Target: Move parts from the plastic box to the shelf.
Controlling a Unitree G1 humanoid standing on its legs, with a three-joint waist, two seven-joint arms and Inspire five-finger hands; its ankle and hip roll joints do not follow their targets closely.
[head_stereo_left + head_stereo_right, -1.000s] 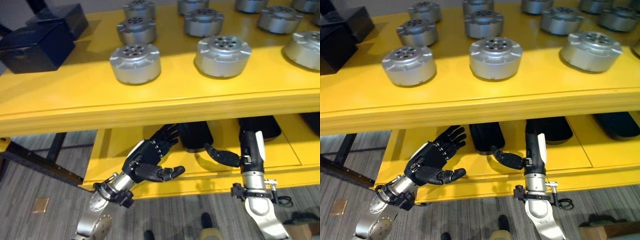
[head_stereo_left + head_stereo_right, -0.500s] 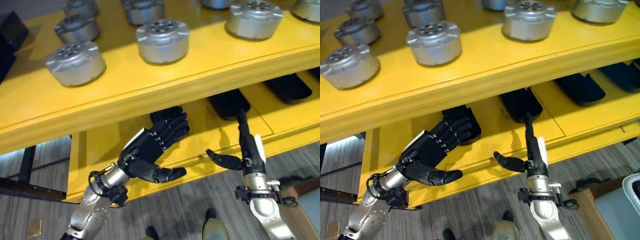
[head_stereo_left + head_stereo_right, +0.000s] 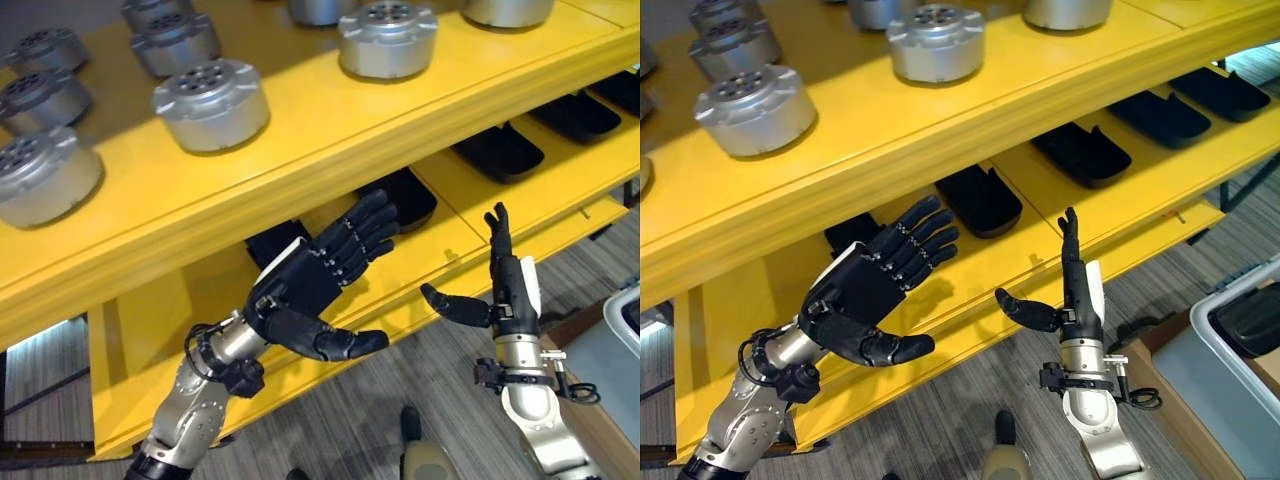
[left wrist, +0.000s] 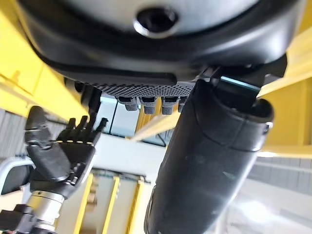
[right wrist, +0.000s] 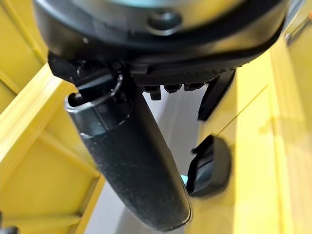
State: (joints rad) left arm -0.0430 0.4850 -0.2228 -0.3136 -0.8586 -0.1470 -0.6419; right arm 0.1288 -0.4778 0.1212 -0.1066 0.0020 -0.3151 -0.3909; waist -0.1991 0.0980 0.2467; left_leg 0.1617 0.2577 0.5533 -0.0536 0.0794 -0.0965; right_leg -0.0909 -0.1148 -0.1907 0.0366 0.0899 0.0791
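Hands empty: left hand [image 3: 300, 290] and right hand [image 3: 1072, 300] spread wide before the yellow shelf [image 3: 300, 160]; next probably reaching the plastic box [image 3: 1230, 340] at four o'clock.

Workshop or factory storeroom: yellow shelf [image 3: 330, 130] bearing rows of machined metal parts [image 3: 210, 102] (black trays [image 3: 980, 198] beneath).

You find no readable text, label, number or sign here: the round silver metal parts [image 3: 210, 103] on the yellow shelf [image 3: 330, 150] carry only bolt holes, and the flat black trays [image 3: 980, 198] on the lower level show no print.
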